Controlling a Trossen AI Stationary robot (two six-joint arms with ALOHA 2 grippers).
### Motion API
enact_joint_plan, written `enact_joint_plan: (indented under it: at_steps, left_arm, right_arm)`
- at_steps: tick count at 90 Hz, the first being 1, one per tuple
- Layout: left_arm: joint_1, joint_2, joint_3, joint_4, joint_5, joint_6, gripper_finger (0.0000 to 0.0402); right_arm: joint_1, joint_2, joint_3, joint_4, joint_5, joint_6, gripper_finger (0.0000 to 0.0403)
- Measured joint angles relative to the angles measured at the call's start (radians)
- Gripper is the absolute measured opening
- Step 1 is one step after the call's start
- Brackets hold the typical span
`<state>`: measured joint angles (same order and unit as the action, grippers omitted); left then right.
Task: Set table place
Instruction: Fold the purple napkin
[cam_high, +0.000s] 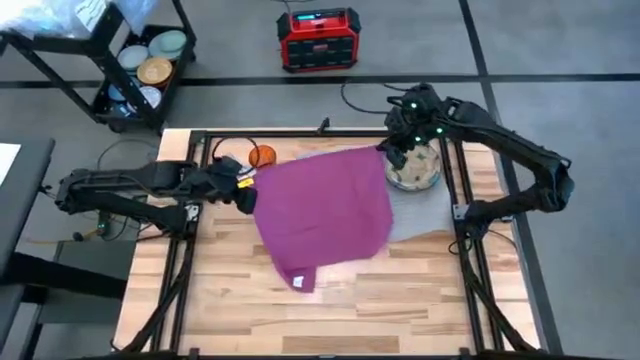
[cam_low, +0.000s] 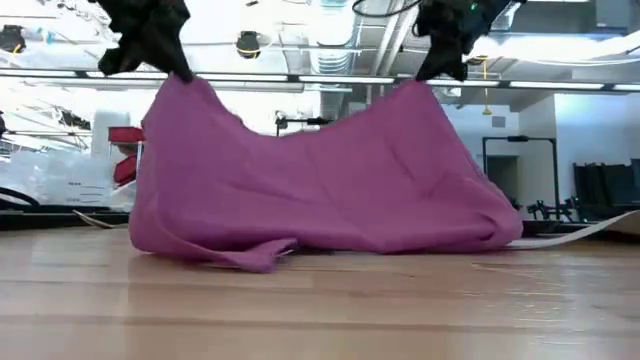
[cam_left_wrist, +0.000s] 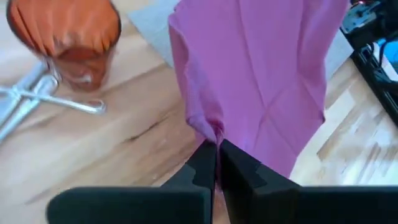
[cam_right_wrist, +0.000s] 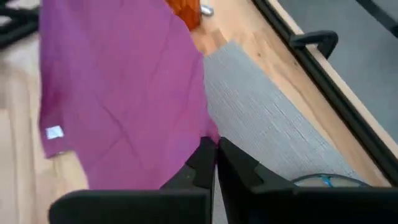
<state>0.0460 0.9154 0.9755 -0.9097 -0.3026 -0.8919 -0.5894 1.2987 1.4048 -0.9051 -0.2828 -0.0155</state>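
One magenta napkin (cam_low: 320, 180) between two clenched tools, left (cam_left_wrist: 216, 149) and right (cam_right_wrist: 216, 148).

Red box (cam_high: 318, 39); cart (cam_high: 140, 70) with dishes

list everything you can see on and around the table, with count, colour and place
napkin: 1, magenta, held up over mid table by two corners
mat: 1, grey, partly under the napkin
plate: 1, beige, on the mat's far right
cup: 1, orange, far side, beside the napkin
cutlery: steel, count unclear, beside the cup
table: 1, light wood
power unit: 1, red, floor beyond
cart: 1, black, holds dishes, far left
left gripper: jaws shut on napkin
right gripper: jaws shut on napkin
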Motion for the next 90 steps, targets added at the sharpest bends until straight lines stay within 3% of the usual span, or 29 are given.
enact_joint_plan:
  at_steps: [26,45,75,90]
  left_arm:
    - [0.000,0.001,0.088,-0.081,-0.003,0.155,0.0000]
    - [-0.013,0.001,0.208,-0.096,-0.001,0.256,0.0000]
    - [-0.018,0.000,0.449,-0.399,-0.026,0.266,0.0000]
    - [-0.027,0.001,0.542,-0.442,-0.042,0.293,0.0000]
  right_arm:
    - [0.082,-0.002,0.197,-0.025,0.058,0.084,0.0000]
    - [0.121,-0.002,0.261,-0.076,0.146,0.120,0.0000]
    - [0.164,-0.004,0.389,-0.143,0.211,0.118,0.0000]
    - [0.159,-0.002,0.471,-0.155,0.217,0.114,0.0000]
